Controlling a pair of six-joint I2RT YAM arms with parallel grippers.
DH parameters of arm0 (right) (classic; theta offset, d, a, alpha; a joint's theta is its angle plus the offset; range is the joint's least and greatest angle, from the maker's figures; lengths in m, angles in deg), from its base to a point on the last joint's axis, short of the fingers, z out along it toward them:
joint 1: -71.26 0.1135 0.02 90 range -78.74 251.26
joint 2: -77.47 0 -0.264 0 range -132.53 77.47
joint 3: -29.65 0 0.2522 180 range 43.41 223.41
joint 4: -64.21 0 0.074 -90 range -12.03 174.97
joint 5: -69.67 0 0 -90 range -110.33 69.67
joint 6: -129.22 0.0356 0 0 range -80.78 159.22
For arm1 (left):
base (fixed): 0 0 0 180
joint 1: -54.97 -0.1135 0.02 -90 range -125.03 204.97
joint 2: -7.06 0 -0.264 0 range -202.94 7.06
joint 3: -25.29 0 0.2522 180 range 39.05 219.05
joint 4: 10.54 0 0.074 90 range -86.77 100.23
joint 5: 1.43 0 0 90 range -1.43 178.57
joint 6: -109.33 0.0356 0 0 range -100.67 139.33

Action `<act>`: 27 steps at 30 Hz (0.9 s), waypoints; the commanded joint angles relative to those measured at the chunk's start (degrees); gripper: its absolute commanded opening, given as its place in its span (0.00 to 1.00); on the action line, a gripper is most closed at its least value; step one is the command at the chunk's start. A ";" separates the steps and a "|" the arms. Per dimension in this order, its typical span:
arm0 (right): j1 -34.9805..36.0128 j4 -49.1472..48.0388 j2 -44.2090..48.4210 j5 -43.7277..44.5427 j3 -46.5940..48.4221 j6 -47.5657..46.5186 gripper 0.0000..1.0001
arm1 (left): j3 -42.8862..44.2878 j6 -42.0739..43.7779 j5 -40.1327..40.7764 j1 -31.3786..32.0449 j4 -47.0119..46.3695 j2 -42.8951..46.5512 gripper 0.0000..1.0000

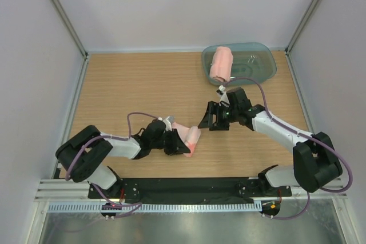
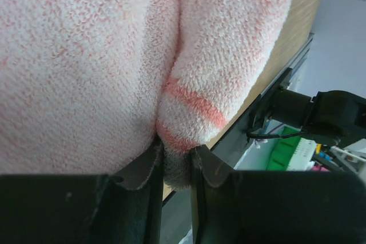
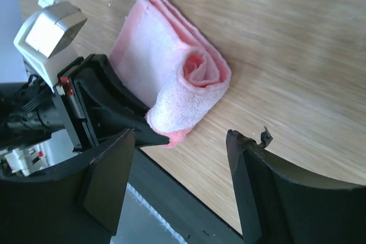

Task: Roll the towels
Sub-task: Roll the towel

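A salmon-pink towel [image 1: 191, 139] lies partly rolled on the wooden table near the front middle. My left gripper [image 1: 182, 147] is shut on the towel's rolled end; in the left wrist view the terry cloth [image 2: 189, 84] fills the frame and is pinched between my fingers [image 2: 143, 170]. In the right wrist view the same roll [image 3: 183, 92] shows its spiral end, with flat folded cloth behind. My right gripper [image 1: 207, 119] is open and empty just right of the roll, also seen in the right wrist view [image 3: 183, 158]. A second rolled pink towel [image 1: 221, 64] rests in the tub.
A translucent blue-green plastic tub [image 1: 260, 61] stands at the back right of the table. Grey walls enclose the table on three sides. A black rail [image 1: 189, 187] runs along the front edge by the arm bases.
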 commanded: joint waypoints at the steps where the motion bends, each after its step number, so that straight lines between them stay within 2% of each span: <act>1: 0.06 -11.68 -0.26 -7.79 -4.52 3.95 0.73 | -2.43 -5.74 -3.79 -1.68 -8.14 -3.11 0.06; 3: 0.06 -14.41 -1.05 -8.33 -7.15 5.88 0.74 | -2.96 -8.37 -3.45 -3.25 -7.45 -4.34 0.06; 8: 0.67 -23.55 -4.13 -9.55 -11.03 8.70 0.75 | -5.78 -13.66 -5.99 -6.16 -12.80 -7.16 0.05; 15: 2.08 -34.54 -9.40 -9.82 -14.98 11.43 0.76 | -6.74 -16.73 -11.17 -9.06 -19.83 -13.04 0.05; 20: 3.13 -43.16 -14.49 -9.12 -16.74 13.01 0.76 | -7.01 -16.82 -12.67 -10.90 -20.19 -15.42 0.05; 27: 6.21 -51.07 -22.58 -8.33 -16.66 13.89 0.70 | -7.18 -18.76 -15.48 -12.05 -24.24 -17.88 0.05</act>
